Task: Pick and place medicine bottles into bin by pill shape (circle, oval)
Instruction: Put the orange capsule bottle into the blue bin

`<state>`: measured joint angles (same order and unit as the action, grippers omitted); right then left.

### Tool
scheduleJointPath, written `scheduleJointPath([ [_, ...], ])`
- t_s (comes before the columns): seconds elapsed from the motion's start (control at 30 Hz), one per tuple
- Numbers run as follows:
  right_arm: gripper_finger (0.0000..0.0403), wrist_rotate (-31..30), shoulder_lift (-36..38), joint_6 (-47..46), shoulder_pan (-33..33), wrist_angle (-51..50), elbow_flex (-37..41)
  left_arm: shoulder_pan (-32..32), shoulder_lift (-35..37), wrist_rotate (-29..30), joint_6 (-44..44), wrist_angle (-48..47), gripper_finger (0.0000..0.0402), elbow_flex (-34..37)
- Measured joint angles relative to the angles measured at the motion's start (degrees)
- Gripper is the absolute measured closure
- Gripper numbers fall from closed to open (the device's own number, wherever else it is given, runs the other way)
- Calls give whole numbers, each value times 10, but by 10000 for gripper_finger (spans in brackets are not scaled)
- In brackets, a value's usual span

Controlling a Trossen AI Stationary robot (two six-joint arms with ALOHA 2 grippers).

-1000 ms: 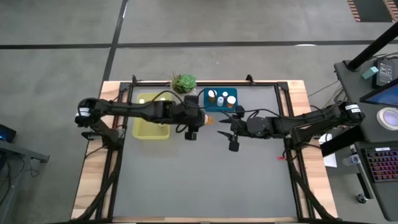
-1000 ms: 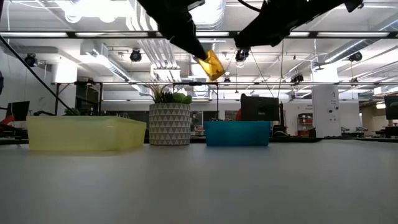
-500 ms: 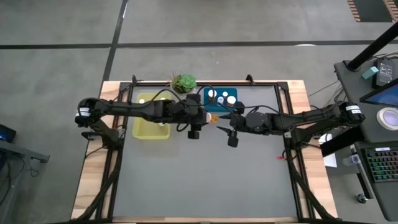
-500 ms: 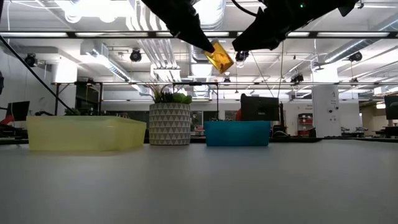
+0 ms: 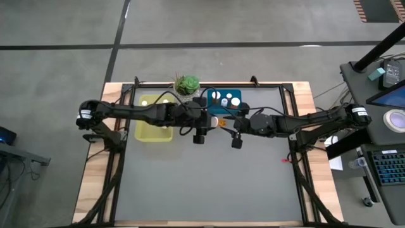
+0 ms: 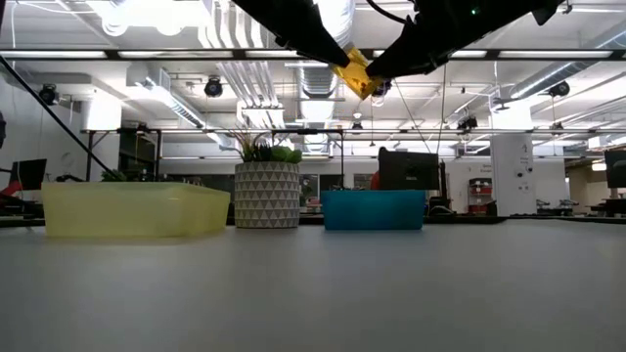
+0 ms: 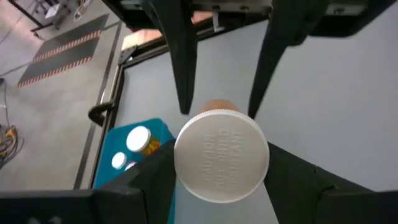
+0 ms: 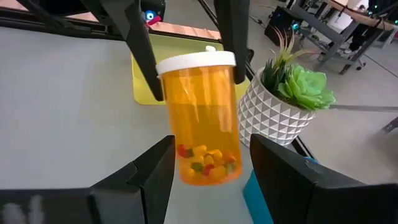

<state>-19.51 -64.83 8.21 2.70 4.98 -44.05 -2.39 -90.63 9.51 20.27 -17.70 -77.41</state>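
I see a grey table (image 5: 209,183) with a wooden border. 3 things rest directly on it, all along the far edge: a yellow bin (image 5: 152,130) behind and outboard of my left gripper (image 5: 212,120), a white-potted green plant (image 5: 187,84) beyond that gripper, and a teal bin (image 5: 224,99) just past the spot where my 2 grippers meet. The right gripper (image 5: 229,122) hangs above bare grey surface.

- A green plant (image 5: 186,83) in a white patterned pot (image 6: 267,195) is set at the far edge of the grey counter (image 5: 209,177).
- At far right, a desk with a keyboard (image 5: 387,166) is seen.
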Motion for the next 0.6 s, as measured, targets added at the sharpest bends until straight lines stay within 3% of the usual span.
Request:
scheduleJointPath([
  [0.43,203,0,0,23,0,0,0,1,-1,-20,1,34,208,0],
  [0.6,230,0,0,27,0,0,0,1,-1,-20,8,35,208,0],
])
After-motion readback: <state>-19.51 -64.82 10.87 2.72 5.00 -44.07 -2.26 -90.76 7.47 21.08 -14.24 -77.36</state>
